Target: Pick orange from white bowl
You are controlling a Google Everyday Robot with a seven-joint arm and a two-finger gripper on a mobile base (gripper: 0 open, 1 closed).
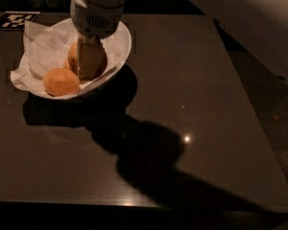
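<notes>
The white bowl (121, 38) sits at the far left of the dark table, lined with crumpled white paper (41, 49) that sticks out past its rim. One orange lies in it at the front left (61, 81); another, further back (102, 61), is lifted above it. My gripper (90, 73) reaches down at a slant from above, right at the rear orange and covering its middle. The front orange lies free, just left of the gripper.
The dark glossy table (182, 128) stretches to the right and the front of the bowl. A black-and-white marker tag (13, 19) lies at the far left corner. The table's right edge (245, 104) drops to the floor.
</notes>
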